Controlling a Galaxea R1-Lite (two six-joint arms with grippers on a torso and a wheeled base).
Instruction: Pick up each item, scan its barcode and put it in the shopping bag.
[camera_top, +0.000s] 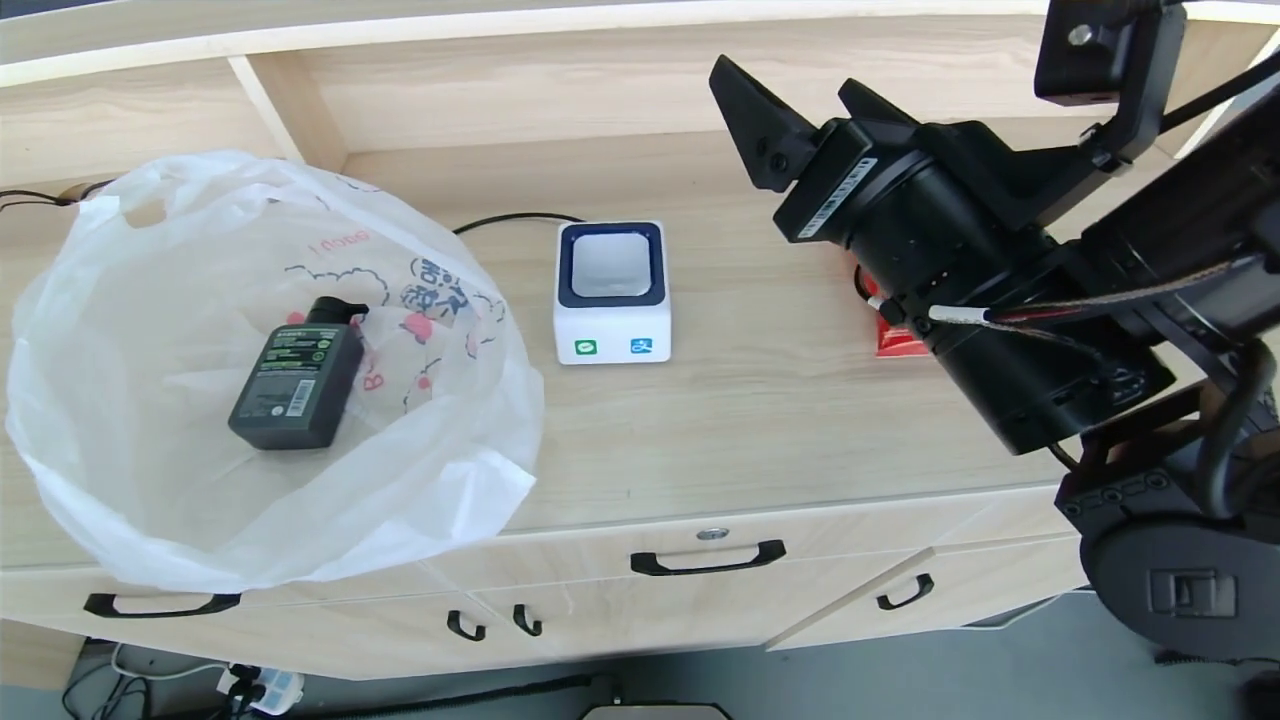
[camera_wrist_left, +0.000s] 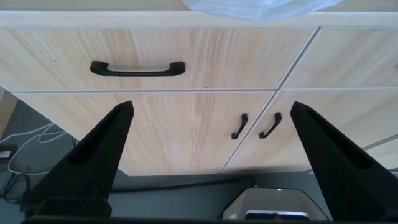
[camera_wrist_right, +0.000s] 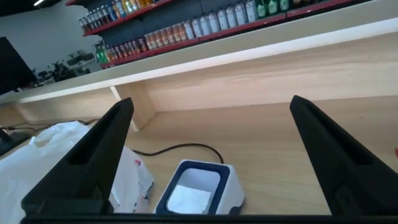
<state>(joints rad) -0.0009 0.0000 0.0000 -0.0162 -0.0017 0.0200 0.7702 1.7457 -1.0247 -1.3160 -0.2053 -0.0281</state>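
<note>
Red item (camera_top: 897, 338) on counter (camera_top: 760, 400), mostly hidden beneath right arm: blind grasp may miss or shove it. Right pincer (camera_top: 782, 76) apart, empty; left pincer (camera_wrist_left: 211, 109) apart, empty.

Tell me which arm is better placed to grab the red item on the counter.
Right. The right gripper hangs open above the counter, on the red item's side; the left gripper sits below counter level, facing the drawer fronts.

dark bottle (camera_top: 297, 375), flat inside white bag (camera_top: 110, 270)
</note>
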